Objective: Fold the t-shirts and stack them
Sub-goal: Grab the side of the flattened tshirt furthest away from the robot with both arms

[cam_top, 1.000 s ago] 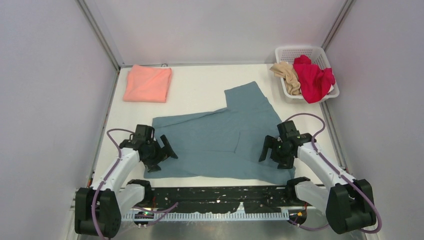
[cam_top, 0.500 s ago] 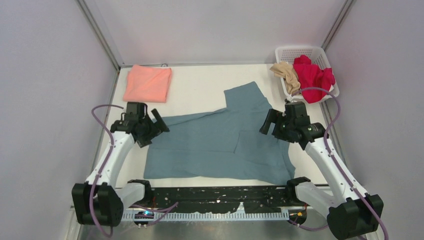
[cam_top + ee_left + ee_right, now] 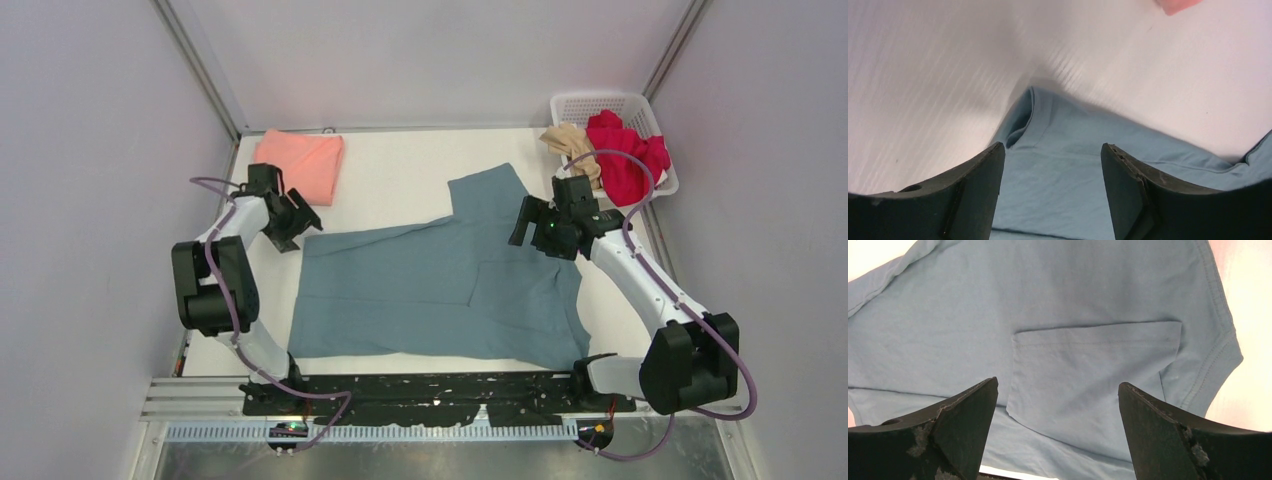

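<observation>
The large slate-blue t-shirt (image 3: 440, 290) lies spread flat mid-table, with one part folded over itself (image 3: 1088, 370). The salmon-pink t-shirt (image 3: 300, 165) lies folded at the far left. The red t-shirt (image 3: 625, 155) and the beige t-shirt (image 3: 570, 145) are bunched in the basket. My left gripper (image 3: 300, 228) is open and empty over the blue shirt's far left corner (image 3: 1028, 115), just below the pink shirt. My right gripper (image 3: 520, 222) is open and empty above the blue shirt's right side (image 3: 1048, 305).
A white lattice basket (image 3: 600, 100) stands at the far right corner. Grey walls close in the table on the left, the right and the back. Bare white table (image 3: 400, 165) shows between the pink shirt and the blue shirt's raised part.
Both arms have swung away from the near edge toward the back. The left gripper went to the shirt's far left corner, the right to its far right side. The shirt has not moved.
</observation>
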You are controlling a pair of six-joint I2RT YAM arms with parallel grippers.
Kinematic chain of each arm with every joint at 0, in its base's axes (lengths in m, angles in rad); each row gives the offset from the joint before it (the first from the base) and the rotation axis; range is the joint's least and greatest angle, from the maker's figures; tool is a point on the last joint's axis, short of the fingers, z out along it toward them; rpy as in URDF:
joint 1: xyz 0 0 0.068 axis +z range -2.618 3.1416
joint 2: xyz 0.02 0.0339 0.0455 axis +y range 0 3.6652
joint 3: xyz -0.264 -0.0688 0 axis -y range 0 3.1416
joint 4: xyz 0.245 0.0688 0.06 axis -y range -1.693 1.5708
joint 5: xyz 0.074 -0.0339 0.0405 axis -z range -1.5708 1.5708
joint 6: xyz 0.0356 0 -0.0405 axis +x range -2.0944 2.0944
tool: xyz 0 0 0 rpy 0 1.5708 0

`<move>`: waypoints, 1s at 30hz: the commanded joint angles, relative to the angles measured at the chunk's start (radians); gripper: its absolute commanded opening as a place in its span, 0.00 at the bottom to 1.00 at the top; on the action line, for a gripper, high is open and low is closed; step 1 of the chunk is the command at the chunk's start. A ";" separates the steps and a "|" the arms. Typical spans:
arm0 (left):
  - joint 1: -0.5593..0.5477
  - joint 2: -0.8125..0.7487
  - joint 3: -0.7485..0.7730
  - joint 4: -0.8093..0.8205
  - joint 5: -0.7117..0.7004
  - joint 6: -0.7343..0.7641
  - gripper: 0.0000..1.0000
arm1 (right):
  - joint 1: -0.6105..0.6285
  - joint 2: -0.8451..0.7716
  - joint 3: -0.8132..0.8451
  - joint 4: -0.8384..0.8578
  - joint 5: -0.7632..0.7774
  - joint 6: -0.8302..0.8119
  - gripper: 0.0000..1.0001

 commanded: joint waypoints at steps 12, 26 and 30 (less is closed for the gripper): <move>0.009 0.126 0.119 -0.057 0.022 0.056 0.61 | -0.001 0.026 0.057 0.039 0.055 -0.016 0.95; 0.004 0.159 0.132 -0.035 0.125 0.029 0.43 | -0.012 -0.004 0.058 0.029 0.068 -0.030 0.95; -0.005 0.156 0.120 -0.032 0.136 0.026 0.20 | -0.015 -0.022 0.045 0.026 0.116 -0.032 0.95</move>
